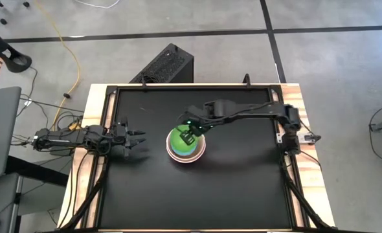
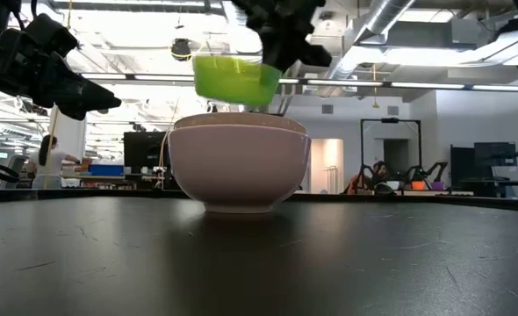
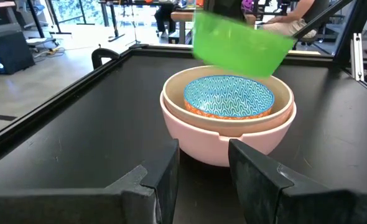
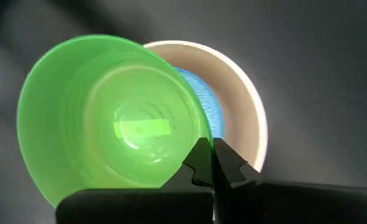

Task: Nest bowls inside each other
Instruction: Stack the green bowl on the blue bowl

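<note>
A pink bowl (image 3: 227,140) stands on its base on the black table, with a beige bowl (image 3: 283,93) nested in it and a blue patterned bowl (image 3: 228,96) inside that. The small green bowl (image 2: 234,79) hangs just above this stack (image 1: 194,155), with my right gripper (image 4: 209,155) shut on it. In the high view the green bowl (image 1: 181,142) covers most of the stack. My left gripper (image 3: 202,174) rests low at the table's left side, open, pointing at the stack, with nothing between its fingers. My right gripper pinches the green bowl's rim (image 4: 202,138) at one spot, one finger inside the bowl and one outside. The fingers slant down from the table's right side. The bowl hangs clear above the stacked bowls, mouth up and slightly tilted.
The black table top has a raised dark rim (image 3: 59,99) all around. My left arm (image 1: 81,137) reaches in across the left edge. A black box (image 1: 168,65) stands on the floor beyond the far edge. Bare table surface (image 1: 230,194) lies near and right of the stack.
</note>
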{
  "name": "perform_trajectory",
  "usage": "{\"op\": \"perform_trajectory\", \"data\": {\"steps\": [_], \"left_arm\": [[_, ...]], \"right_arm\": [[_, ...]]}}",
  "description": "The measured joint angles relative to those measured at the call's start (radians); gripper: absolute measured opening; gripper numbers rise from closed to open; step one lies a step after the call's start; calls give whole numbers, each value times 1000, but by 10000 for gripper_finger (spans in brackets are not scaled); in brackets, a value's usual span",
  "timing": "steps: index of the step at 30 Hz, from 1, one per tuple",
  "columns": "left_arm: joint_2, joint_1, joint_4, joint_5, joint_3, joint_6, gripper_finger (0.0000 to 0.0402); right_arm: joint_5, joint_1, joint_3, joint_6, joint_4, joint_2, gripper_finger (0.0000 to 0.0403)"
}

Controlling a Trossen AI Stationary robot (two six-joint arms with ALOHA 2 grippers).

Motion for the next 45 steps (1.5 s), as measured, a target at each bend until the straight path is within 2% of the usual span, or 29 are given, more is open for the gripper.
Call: {"op": "perform_trajectory", "data": {"steps": [3,7,38,41,45], "left_arm": [[0,0,0,0,0,0,128],[0,0,0,0,0,0,128],[0,0,0,-2,0,0,128],[0,0,0,-2,0,0,128],[0,0,0,-2,0,0,128]], "right_arm": [[0,-2,82,0,-90,68,1],[0,-11,135,-8,-111,119,1],[28,5,123,-12,-124,180,3],[28,5,123,-33,-123,180,15],[29,5,123,-37,-121,180,55]]}}
